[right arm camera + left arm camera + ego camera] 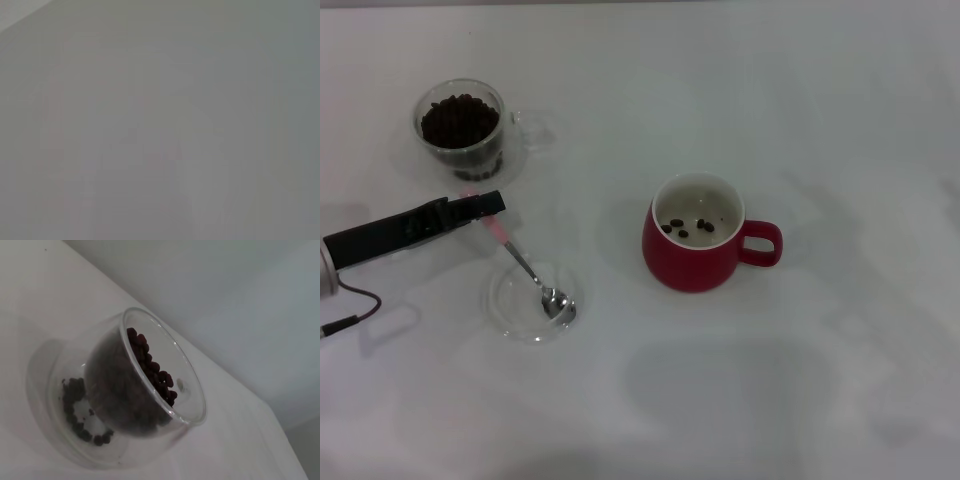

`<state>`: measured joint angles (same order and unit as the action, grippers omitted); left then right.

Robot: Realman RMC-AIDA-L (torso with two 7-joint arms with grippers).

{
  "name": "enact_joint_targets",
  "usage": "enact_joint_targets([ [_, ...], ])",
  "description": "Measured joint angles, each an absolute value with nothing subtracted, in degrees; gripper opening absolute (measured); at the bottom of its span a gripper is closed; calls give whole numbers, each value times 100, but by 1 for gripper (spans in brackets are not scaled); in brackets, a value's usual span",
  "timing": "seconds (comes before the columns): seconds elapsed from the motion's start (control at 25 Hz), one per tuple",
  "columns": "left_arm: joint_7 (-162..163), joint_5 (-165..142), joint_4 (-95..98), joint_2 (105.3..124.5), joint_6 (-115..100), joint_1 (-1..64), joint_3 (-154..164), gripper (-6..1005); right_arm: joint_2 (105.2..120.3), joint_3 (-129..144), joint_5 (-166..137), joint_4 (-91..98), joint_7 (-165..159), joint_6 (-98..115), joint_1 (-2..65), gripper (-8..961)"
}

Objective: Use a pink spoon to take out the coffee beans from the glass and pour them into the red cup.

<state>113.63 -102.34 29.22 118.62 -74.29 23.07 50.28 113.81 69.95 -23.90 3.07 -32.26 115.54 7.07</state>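
Note:
The glass (470, 150) stands at the back left, filled with coffee beans (459, 119). The left wrist view shows the glass (165, 370) and its beans (150, 365) close up. The red cup (690, 262) stands in the middle with several beans (692, 228) on its creamy bottom, handle to the right. My left gripper (490, 206) reaches in from the left, just in front of the glass, and is shut on the pale pink handle of the pink spoon (525, 265). The spoon slants down, and its silver bowl rests in a shallow dish. My right gripper is out of view.
A shallow clear round glass dish (510, 300) lies in front of the left gripper, left of the red cup. A thin cable (360, 300) trails at the left edge. The white table (820, 120) spreads around. The right wrist view shows only a blank grey surface.

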Motion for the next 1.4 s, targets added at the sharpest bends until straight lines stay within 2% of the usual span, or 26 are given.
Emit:
enact_joint_targets([
  [0.36,11363,-10139,2933,11853,-7475,2211,4987,251,11331,6995,-2390,308,-3216,11418,843,709],
  [0.56,11376,-9979,3014,11784,-7520,2088,4967,453,11315,6995,-2384,308,-3204,11412,894,709],
  [0.72,11357,-9798,3185,11685,-7530,1889,4845,463,11274,6995,-2382,314,-3203,11412,904,709],
  [1.0,11025,-9648,3926,11677,-7824,1491,4533,480,11233,6996,-2381,322,-3192,11446,905,709],
  [1.12,10699,-9422,4139,11649,-7981,1397,4526,548,11232,6995,-2377,324,-3179,11465,901,709],
  [1.2,10273,-9179,4310,11633,-8110,1305,4482,594,11267,6995,-2373,326,-3088,11481,892,709],
  [1.4,9000,-8756,4456,11669,-8381,1138,3797,591,11450,6996,-2373,326,-2611,11762,762,708],
])
